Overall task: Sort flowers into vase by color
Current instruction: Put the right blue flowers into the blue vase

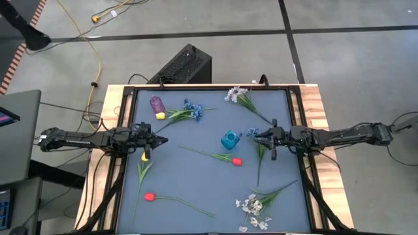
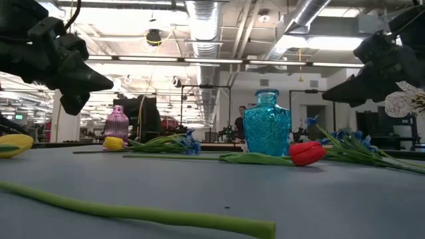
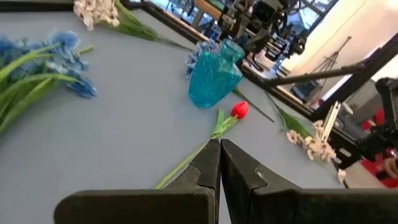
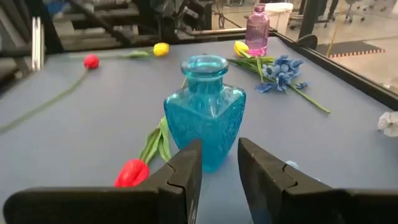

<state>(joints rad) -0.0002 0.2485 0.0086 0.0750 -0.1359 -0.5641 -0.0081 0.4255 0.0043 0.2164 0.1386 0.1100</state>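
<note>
Left gripper, jaws closed and empty, hovers near the left edge; right gripper, jaws parted and empty, faces the blue vase mid-tabletop. Flowers lie scattered; both vases look unfilled, sorting apparently unstarted.

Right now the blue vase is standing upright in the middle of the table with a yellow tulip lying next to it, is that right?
Not quite: the tulip lying beside the blue vase is red, not yellow. The right wrist view shows its red bud next to the vase's base, and the high view agrees. The vase does stand upright near the middle of the table.
</note>
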